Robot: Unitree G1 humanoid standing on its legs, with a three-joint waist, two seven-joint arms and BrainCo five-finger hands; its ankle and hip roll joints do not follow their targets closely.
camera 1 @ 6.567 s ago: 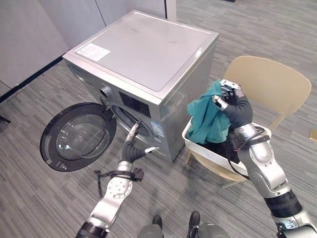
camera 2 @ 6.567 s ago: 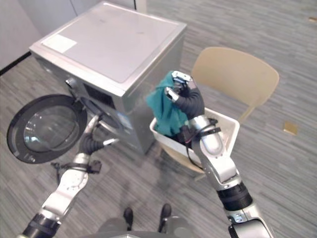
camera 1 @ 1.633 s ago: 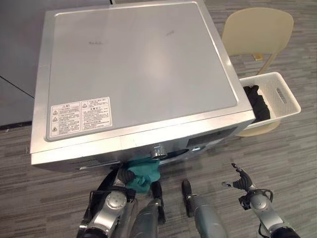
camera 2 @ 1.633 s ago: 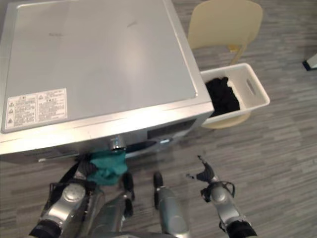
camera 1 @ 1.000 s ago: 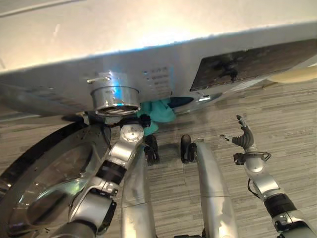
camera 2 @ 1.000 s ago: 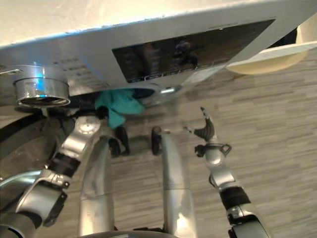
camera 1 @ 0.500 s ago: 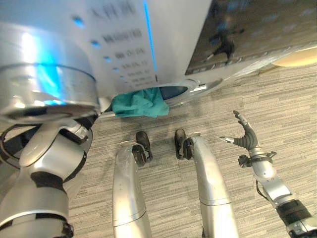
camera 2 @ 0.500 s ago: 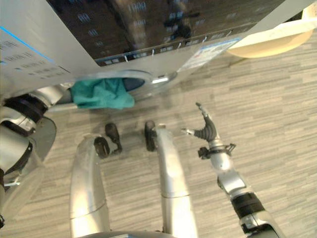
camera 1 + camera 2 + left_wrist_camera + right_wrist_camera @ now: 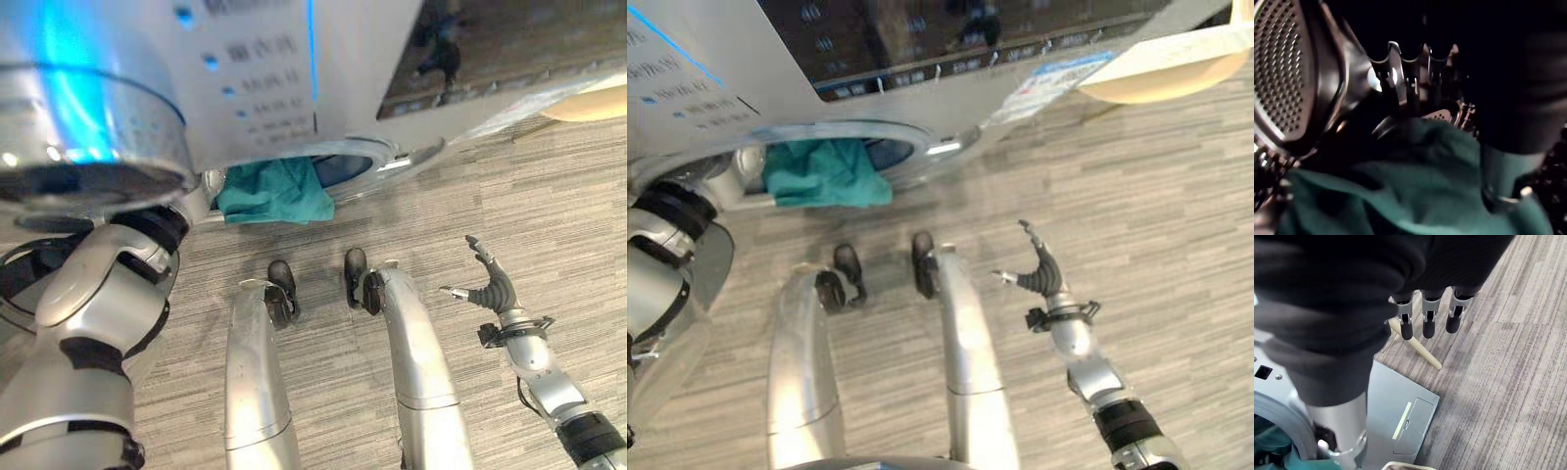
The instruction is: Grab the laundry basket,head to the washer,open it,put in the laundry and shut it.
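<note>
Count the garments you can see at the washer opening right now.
1: a teal garment draped over the lower rim of the washer door opening, partly inside the drum. Others may lie hidden deeper inside.

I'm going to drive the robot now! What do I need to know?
Left hand: inside the silver washing machine, over the teal cloth; grip unclear.
Right hand: open, holding nothing, above the grey striped floor.
Done: washer open, the cloth lying in its round opening, part hanging over the rim.
Left: push the cloth fully in, load any remaining laundry, shut the door.
</note>
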